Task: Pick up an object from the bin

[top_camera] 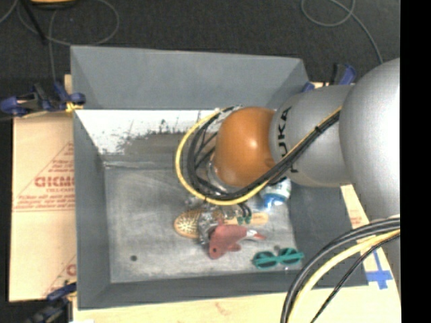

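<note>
My gripper (210, 222) reaches down into the middle of the bin, under the arm's orange cover, its metal tips among a small cluster of things. A tan, ridged shell-like thing (186, 225) lies just left of the tips. A dark red fish-shaped toy (225, 239) lies just below and right of them. An orange-tan piece (258, 217) shows to the right, partly hidden by the arm.
Green spectacles-like frames (277, 258) lie near the bin's front right. A blue and white thing (276, 195) sits by the right wall, half under the arm. A small dark speck (133, 258) lies on the floor at front left.
</note>
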You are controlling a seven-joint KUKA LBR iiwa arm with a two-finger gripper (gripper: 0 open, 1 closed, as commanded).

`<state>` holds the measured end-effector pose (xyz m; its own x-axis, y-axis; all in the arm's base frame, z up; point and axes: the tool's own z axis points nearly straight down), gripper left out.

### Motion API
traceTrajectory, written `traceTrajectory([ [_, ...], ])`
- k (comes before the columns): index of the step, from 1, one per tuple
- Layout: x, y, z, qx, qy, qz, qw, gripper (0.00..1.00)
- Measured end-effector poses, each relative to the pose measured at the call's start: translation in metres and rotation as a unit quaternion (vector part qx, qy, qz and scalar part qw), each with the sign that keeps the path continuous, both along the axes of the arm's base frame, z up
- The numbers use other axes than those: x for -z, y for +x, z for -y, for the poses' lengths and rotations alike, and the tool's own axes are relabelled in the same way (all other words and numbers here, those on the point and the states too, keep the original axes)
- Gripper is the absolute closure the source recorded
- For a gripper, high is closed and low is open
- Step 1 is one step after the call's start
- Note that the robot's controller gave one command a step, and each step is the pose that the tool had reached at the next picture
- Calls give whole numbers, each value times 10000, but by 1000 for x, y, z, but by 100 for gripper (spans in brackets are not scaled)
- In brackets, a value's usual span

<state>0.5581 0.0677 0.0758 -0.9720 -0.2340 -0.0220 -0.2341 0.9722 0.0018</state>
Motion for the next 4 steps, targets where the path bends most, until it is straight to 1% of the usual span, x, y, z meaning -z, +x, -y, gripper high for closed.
traceTrajectory([
  [1,-3,-1,0,4,-3,-20,10000,100],
  [2,-15,-3,1,10,-22,-97,10000,100],
  [4,-46,-3,2,21,-36,-110,9999,100],
])
